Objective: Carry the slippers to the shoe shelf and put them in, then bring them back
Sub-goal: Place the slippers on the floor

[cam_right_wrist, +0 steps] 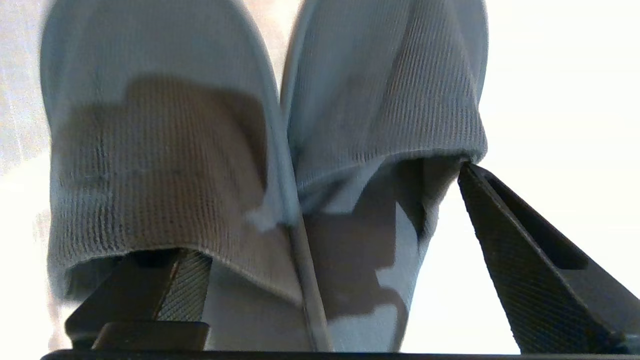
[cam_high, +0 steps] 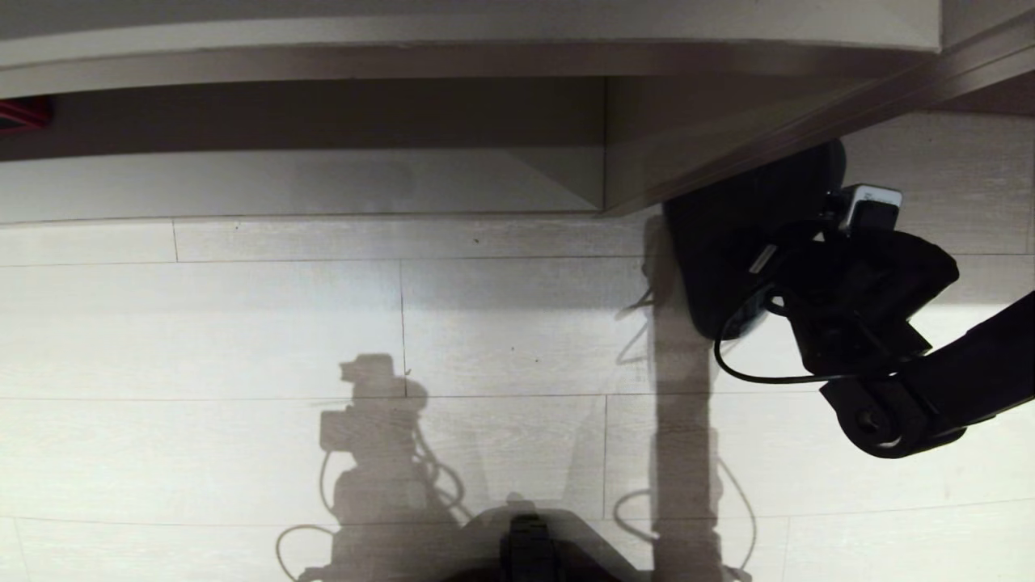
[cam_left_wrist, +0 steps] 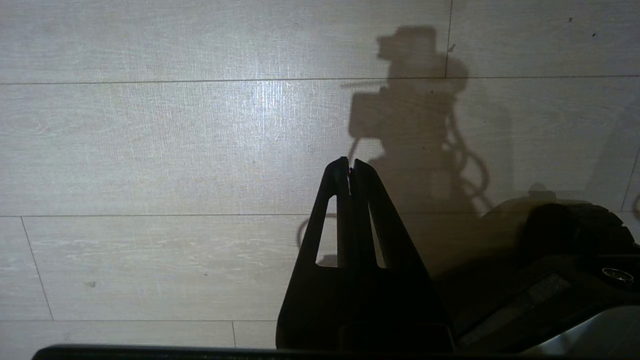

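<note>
Where the right arm reaches in from the right edge of the head view, the right gripper point(cam_high: 756, 279) is seen low over the pale plank floor point(cam_high: 283, 323), its fingertips largely masked by its own black wrist and camera housing. The slippers point(cam_high: 728, 234) are found there as one dark mass on the floor, just outside the corner of the taupe unit, whose slanting edge cuts off their far end. From this view the pair cannot be told apart into two shoes.

In the right wrist view the slippers point(cam_right_wrist: 260, 150) are shown side by side, touching along their inner edges, with ribbed grey fabric and open heels turned toward the camera. The jaws are spread wide: one finger point(cam_right_wrist: 165, 285) is tucked inside the heel opening of one slipper, partly covered by its upper, while the other finger point(cam_right_wrist: 525, 260) stands outside the second slipper, its tip just at the fabric edge. No squeeze on the fabric can be made out, and the surroundings are washed out to white.

The shoe shelf point(cam_high: 323, 186) is seen along the top of the head view, its interior shadowed, its left end cut off by the frame.

The left gripper point(cam_left_wrist: 350, 172) is parked over bare floor, its fingers pressed together on nothing.
</note>
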Controlling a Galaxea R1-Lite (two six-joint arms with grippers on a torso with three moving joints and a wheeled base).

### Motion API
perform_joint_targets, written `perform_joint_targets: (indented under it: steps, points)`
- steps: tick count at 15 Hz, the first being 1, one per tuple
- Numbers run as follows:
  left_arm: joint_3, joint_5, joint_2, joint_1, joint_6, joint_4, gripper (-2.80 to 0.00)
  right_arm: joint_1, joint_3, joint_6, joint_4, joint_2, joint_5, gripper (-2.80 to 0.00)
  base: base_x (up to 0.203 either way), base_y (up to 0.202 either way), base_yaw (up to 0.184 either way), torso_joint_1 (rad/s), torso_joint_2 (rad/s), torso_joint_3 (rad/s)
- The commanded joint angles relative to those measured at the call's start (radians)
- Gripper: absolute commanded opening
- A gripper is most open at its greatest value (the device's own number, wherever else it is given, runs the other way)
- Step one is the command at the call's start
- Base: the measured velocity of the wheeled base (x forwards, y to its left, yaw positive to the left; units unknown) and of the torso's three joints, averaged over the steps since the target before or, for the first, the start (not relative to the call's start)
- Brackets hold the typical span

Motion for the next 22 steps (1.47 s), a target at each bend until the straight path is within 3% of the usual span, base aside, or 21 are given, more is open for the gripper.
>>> perform_joint_targets:
  steps: [1, 6, 13, 17, 22]
  points:
    - [0.008, 0.000, 0.001, 0.001, 0.000, 0.000, -2.80, 0.000, -0.063, 0.000, -0.019, 0.012, -0.031, 0.00, 0.000, 0.000, 0.000, 0.000, 0.00, 0.000]
    - [0.008, 0.000, 0.001, 0.001, 0.000, 0.000, -2.80, 0.000, -0.133, 0.004, -0.017, 0.019, -0.114, 0.00, 0.000, 0.000, 0.000, 0.000, 0.00, 0.000]
    - [0.008, 0.000, 0.001, 0.001, 0.000, 0.000, -2.80, 0.039, -0.067, 0.026, 0.007, 0.027, -0.157, 0.00, 0.000, 0.000, 0.000, 0.000, 0.00, 0.000]
    - [0.008, 0.000, 0.001, 0.000, 0.000, 0.000, -2.80, 0.035, -0.089, 0.225, 0.073, 0.033, -0.256, 0.00, 0.000, 0.000, 0.000, 0.000, 0.00, 0.000]
    - [0.008, 0.000, 0.001, 0.000, 0.000, 0.000, -2.80, 0.025, -0.094, 0.199, 0.071, 0.022, -0.223, 0.00, 0.000, 0.000, 0.000, 0.000, 0.00, 0.000]
